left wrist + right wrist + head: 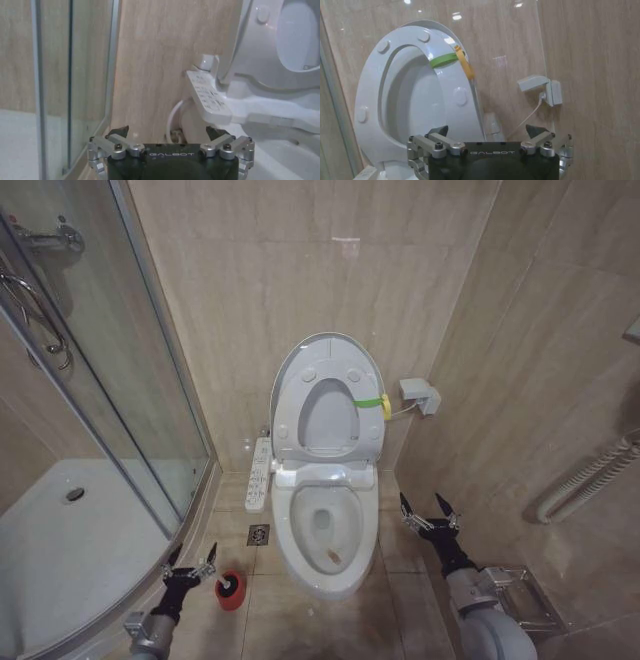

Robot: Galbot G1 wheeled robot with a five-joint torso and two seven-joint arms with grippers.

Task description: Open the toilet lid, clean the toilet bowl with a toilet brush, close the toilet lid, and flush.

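The toilet lid [328,418] stands raised against the back wall, with the ring seat and its yellow-green band [370,402] folded up in front of it. The white toilet bowl [300,525] lies uncovered, a brownish stain [333,557] low inside it. On the floor to the bowl's left, the toilet brush [230,584] sits in a red holder. My left gripper [190,565] hangs open just left of that holder. My right gripper [430,513] is open beside the bowl's right side. Both grippers hold nothing [168,133] [488,131]. The right wrist view faces the raised lid [407,97].
A glass shower enclosure [90,430] fills the left side. The bidet control strip [259,473] [210,93] juts out left of the bowl. A wall socket [418,395] [540,88] sits right of the lid. A floor drain [259,533] lies by the bowl; a ribbed hose hangs on the right wall.
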